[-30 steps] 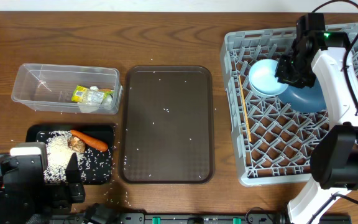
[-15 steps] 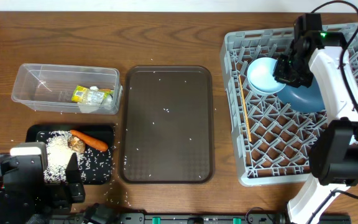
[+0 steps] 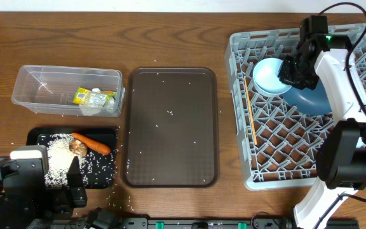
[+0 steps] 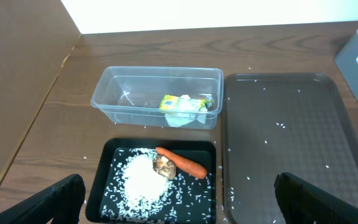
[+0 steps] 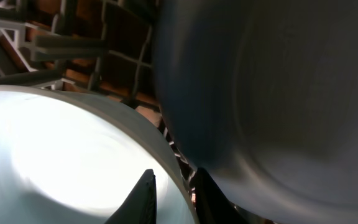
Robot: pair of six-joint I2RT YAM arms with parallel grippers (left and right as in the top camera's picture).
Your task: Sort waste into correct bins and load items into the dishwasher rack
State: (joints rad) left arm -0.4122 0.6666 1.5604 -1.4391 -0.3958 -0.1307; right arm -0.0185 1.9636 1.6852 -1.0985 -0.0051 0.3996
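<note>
The grey dishwasher rack [image 3: 239, 137] stands at the right. In it a large blue plate [image 3: 318, 100] leans, with the light blue bowl [image 3: 269, 77] against it. My right gripper [image 3: 294, 71] is shut on the bowl's rim; in the right wrist view its fingers [image 5: 169, 180] straddle the rim, bowl [image 5: 55, 149] to the left, plate [image 5: 278, 93] to the right. My left gripper [image 4: 179, 208] is open and empty, high over the black tray [image 3: 35, 134], which holds rice [image 3: 58, 162], a carrot [image 3: 95, 144] and a brown lump [image 3: 77, 147]. The clear box [image 3: 37, 79] holds the wrapper [image 3: 82, 96] and crumpled paper [image 3: 96, 102]. No cups are in view.
A dark-brown serving tray [image 3: 170, 140] with a few rice grains lies in the middle. A thin wooden stick [image 3: 251, 121] lies along the rack's left side. Loose grains are scattered on the table round the black tray.
My right gripper and the bowl have barely moved. The left arm has not moved.
</note>
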